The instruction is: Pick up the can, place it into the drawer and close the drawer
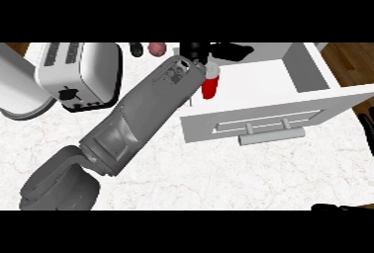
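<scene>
A red cylindrical can with a pale, whitish upper end shows at the left side of a white box-shaped drawer. The can lies lengthwise up and down in the view, red end nearer, pale end farther. Its red end reaches over the edge of the drawer's left side; whether it rests on anything cannot be told. The drawer is pulled wide open, its white floor and tall right wall exposed. Its front panel faces the near side, slanting upward toward the right, with a recessed rectangular frame and a pale grey bar handle at its middle.
</scene>
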